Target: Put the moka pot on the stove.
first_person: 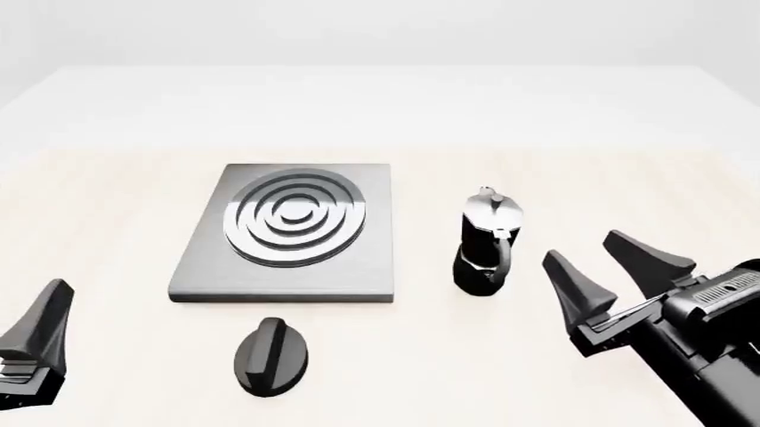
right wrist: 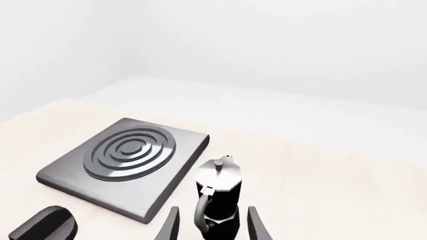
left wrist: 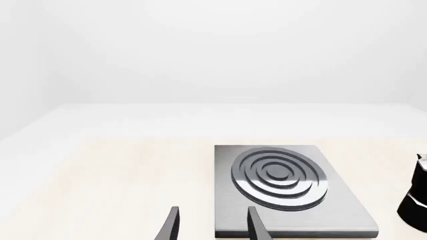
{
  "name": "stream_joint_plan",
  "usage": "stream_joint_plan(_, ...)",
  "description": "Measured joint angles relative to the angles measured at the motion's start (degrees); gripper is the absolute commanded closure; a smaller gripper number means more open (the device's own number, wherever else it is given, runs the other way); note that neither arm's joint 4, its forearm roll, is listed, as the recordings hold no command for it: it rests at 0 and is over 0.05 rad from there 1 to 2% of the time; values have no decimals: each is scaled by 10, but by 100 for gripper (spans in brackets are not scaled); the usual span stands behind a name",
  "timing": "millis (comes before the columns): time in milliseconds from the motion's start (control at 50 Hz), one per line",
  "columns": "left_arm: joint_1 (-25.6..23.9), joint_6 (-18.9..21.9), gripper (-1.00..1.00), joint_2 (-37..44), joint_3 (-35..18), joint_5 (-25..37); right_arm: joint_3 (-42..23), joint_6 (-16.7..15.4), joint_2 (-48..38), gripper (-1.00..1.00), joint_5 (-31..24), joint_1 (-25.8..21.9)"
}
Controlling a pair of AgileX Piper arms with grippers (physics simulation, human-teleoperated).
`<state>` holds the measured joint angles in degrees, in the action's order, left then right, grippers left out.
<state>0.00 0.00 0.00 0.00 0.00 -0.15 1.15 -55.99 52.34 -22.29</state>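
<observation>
The moka pot (first_person: 485,242) stands upright on the table just right of the stove (first_person: 214,267), black below and silver above, handle toward the near side. It also shows in the right wrist view as the moka pot (right wrist: 217,199), just ahead of the fingers. The stove (right wrist: 73,180) is a flat grey slab with raised rings, also seen as the stove (left wrist: 333,210). My right gripper (first_person: 618,267) is open, near and to the right of the pot, apart from it. My left gripper (left wrist: 212,225) is open and holds nothing, near the stove's front-left corner. A sliver of the moka pot (left wrist: 417,200) shows at the left wrist frame's edge.
A black oval knob (first_person: 270,354) lies on the table in front of the stove, also seen as the knob (right wrist: 43,225). The light wooden table (first_person: 570,374) ends at a white far edge behind the stove.
</observation>
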Motion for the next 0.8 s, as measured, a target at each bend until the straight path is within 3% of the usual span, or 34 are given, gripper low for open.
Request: stream_joint_plan(800,0,0,-100,0,0,0,-19,15,-190,-100,138,-5)
